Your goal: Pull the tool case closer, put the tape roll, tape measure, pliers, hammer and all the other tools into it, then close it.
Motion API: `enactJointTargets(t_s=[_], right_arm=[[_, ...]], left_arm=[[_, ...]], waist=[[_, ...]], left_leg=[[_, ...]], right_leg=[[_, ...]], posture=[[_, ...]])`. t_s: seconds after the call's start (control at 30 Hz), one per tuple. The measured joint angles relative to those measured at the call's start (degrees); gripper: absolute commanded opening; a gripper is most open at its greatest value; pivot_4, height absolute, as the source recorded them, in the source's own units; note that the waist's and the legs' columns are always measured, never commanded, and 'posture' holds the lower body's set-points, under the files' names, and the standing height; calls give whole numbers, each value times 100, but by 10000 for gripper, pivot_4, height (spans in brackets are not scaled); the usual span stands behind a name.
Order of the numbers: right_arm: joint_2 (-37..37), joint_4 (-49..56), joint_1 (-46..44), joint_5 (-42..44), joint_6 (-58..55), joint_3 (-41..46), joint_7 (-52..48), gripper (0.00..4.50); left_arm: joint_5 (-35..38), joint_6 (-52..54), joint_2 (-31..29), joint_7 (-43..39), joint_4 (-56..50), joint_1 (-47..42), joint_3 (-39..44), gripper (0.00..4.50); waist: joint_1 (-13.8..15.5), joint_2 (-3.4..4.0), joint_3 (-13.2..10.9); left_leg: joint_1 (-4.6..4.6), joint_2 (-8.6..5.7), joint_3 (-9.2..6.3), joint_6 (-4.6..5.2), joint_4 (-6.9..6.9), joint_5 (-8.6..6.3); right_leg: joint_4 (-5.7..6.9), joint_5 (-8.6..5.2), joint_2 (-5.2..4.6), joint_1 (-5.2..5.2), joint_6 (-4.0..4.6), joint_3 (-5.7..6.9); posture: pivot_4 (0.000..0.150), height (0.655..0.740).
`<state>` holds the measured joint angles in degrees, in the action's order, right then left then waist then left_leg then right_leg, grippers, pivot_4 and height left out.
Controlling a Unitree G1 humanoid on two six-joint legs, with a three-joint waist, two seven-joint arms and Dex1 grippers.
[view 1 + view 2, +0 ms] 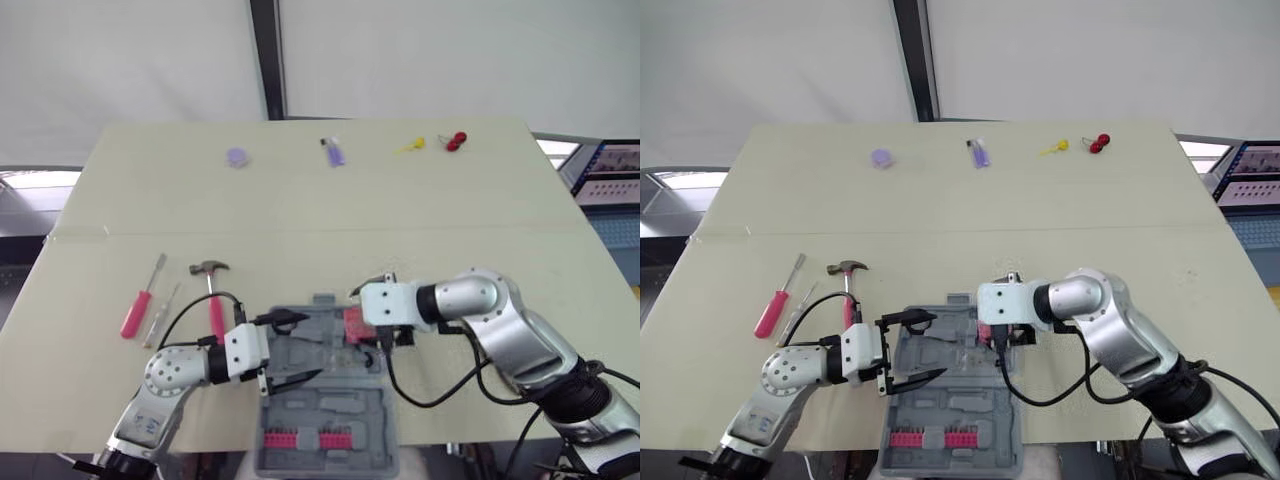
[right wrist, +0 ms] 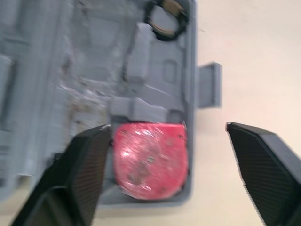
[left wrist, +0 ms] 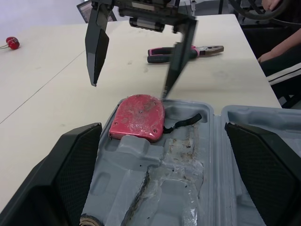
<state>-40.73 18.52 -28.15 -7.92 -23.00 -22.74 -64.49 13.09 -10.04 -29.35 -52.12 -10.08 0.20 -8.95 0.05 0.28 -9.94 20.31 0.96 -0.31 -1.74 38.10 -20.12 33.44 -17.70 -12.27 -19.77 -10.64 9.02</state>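
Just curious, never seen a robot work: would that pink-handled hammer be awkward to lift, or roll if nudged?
The hammer is probably head-heavy: a metal head ends its slim pink handle, so gripped mid-handle it may tip. It likely won't roll, since the wide head braces it on the table. It looks rigid.

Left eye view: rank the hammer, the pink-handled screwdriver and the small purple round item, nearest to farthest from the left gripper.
1. Hammer, just to the left of the left gripper.
2. Pink-handled screwdriver, farther left again.
3. Small purple round item, at the far side of the table.
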Motion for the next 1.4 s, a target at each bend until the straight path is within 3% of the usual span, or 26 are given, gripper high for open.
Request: enactJointTargets(t_s=[0.2,0.33,0.8,1.1,1.4], right_arm=[[286,-596,296,454,755,279,153,27190],[451,-776,422,602,928,303,227,13902],[540,-1172,518,771,1179,313,289,13902],[710,-1943,732,1164,1224,648,293,13902],[985,-2827,746,1188,2064,666,294,13902]], left_arm=[[-1,-1,0,-4,0,-70,-2,45000],[-1,-2,-2,-3,1,-74,-2,45000],[-11,-2,-3,4,3,-69,-2,45000],[-16,-1,-25,3,5,-73,0,45000],[-20,-2,-50,4,6,-77,1,45000]], waist=[[-21,0,0],[-9,0,0],[-7,0,0],[-12,0,0],[-18,-7,10]], left_leg=[[-2,1,1,0,-4,0],[-1,1,1,0,-3,0],[-2,1,1,0,-1,0],[-6,1,1,0,-2,0],[-23,2,1,0,-4,0]], right_leg=[[1,0,0,-2,0,1],[1,0,0,0,0,1],[1,0,0,1,0,1],[1,0,1,4,0,1],[1,0,1,21,0,1]], posture=[[1500,7400],[1500,7400],[1500,7400],[1500,7400],[1500,7400]])
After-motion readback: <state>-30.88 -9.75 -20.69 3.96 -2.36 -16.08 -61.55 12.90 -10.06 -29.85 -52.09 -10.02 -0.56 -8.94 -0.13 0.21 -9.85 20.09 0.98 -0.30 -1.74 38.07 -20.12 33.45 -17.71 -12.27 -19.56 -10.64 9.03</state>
